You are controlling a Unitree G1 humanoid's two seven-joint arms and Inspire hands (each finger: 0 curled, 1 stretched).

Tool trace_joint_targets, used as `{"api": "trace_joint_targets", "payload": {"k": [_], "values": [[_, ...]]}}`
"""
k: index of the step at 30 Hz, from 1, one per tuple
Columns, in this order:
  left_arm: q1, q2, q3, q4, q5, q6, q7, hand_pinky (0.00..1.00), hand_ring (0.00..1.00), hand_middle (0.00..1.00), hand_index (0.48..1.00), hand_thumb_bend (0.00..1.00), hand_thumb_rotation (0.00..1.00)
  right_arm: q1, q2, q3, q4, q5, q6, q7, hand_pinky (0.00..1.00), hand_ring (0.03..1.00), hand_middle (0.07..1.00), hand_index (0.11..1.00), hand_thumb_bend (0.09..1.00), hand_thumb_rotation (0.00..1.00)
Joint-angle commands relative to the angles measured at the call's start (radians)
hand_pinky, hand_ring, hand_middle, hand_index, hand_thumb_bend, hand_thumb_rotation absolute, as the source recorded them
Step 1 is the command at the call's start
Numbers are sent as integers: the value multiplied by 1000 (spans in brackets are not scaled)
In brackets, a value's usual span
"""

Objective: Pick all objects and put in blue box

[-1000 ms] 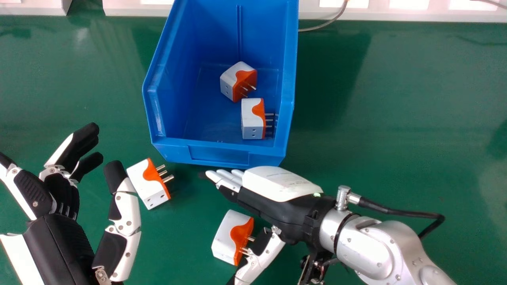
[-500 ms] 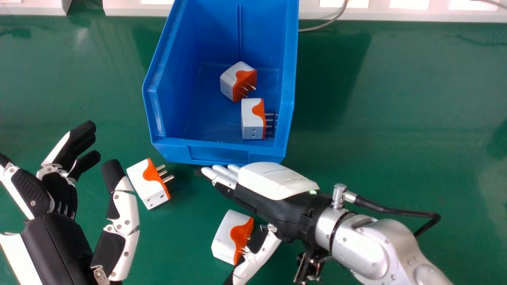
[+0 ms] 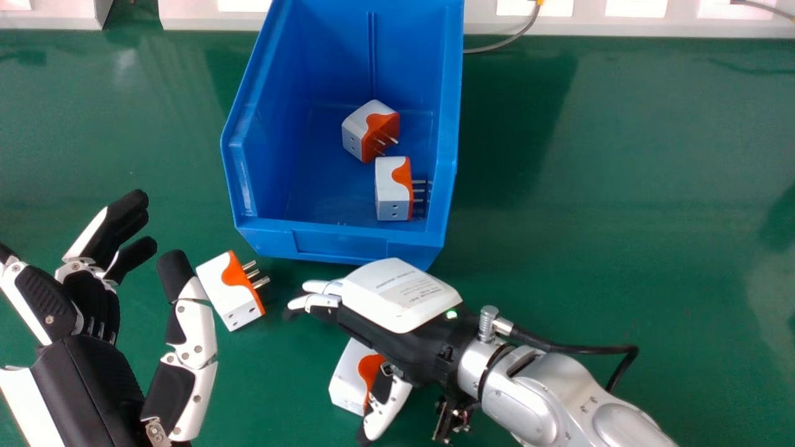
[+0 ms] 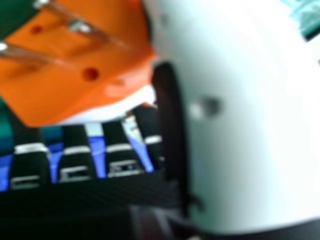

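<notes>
Adapters [image 3: 371,131] [image 3: 391,188] are held within the box [image 3: 338,243], two in number, and two more are borne by the counter [image 3: 590,248], so the task may be judged about half done. The near adapter [image 3: 348,375] is partly covered by the right hand [image 3: 400,295]; the left adapter [image 3: 227,292] is placed just beside the thumb of the left hand [image 3: 81,372], whose fingers are loosely spread.

The grasp of the near adapter is taken to be the step in hand. The right hand's fingers [image 3: 326,292] are slightly bent and fairly wide, with no firm grip seen. In the right hand view the adapter's orange face, with its pins [image 4: 20,54], is framed close to the thumb [image 4: 240,120]; whether it is touched cannot be told.

For a sound grip, the palm should be brought low over the adapter before anything is closed, and the white body should be set well inside the fingers. Thumb and fingers are best closed together, slowly, so that the block is not pushed along the counter. Pressure on the pins should be avoided, since the adapter could be twisted by them. The lift should be made clear of the box's front wall before any release.
</notes>
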Motion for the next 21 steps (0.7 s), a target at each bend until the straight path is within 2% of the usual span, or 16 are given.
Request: {"api": "trace_joint_targets", "payload": {"k": [1, 2, 6, 10, 16, 21], "values": [[13, -83, -37, -28, -4, -19, 4, 688, 741, 736, 731, 253, 0, 15, 18, 10, 45, 23, -34, 1, 432, 509, 625, 614, 573, 1], [15, -83, -37, -29, -4, -19, 3, 691, 743, 738, 733, 253, 0, 15, 23, 7, 48, 28, -31, 4, 400, 459, 577, 568, 542, 0], [21, -82, -39, -30, -1, -18, 1, 702, 749, 741, 738, 258, 0, 17, 28, -3, 52, 47, -38, 14, 347, 392, 514, 539, 511, 0], [24, -81, -40, -32, -5, -16, -1, 704, 749, 740, 738, 260, 0, 24, 29, -11, 39, 56, -34, 26, 345, 384, 505, 550, 506, 0], [23, -82, -39, -33, -2, -12, 0, 698, 745, 739, 735, 257, 0, 27, 27, -22, 26, 72, -52, 35, 346, 385, 505, 549, 506, 0], [17, -84, -40, -30, -3, -12, 2, 697, 744, 737, 735, 260, 0, 27, 25, -25, 11, 68, -51, 36, 362, 394, 516, 533, 508, 0]]}}
